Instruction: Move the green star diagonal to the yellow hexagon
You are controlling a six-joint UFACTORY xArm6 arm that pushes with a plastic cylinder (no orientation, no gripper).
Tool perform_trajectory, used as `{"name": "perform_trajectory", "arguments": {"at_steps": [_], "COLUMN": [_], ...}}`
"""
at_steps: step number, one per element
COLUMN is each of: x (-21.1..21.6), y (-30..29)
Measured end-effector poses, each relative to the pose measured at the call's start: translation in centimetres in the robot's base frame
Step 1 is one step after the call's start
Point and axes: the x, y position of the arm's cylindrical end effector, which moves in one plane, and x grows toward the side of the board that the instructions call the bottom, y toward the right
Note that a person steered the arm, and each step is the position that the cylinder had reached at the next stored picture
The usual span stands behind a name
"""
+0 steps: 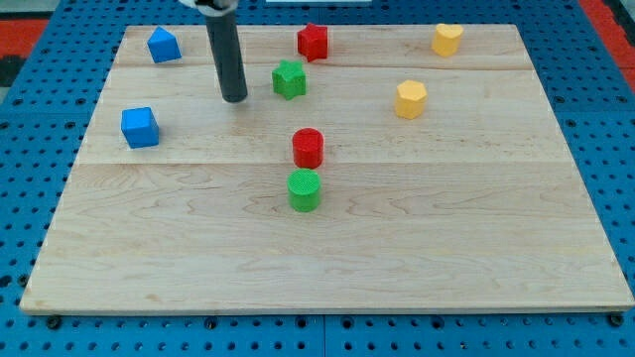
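Observation:
The green star (289,78) lies on the wooden board (446,238) near the view's top middle. The yellow hexagon (411,99) lies to its right, slightly lower. My tip (235,98) rests on the board just left of the green star, with a small gap between them. The dark rod rises from it toward the view's top.
A red star (313,41) sits just above and right of the green star. A yellow heart-like block (446,39) is at top right. A red cylinder (309,148) and a green cylinder (305,189) stand mid-board. A blue cube (140,127) and another blue block (164,45) lie at left.

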Motion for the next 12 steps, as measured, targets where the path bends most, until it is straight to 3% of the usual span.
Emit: {"name": "perform_trajectory", "arguments": {"at_steps": [2, 3, 4, 7, 8, 9, 10, 11, 12], "x": [-1.7, -2.5, 0.4, 7.1, 8.3, 5.9, 4.1, 4.9, 10.4], "y": [5.6, 3.9, 12.6, 23.4, 22.7, 18.3, 21.0, 27.3, 29.7]}}
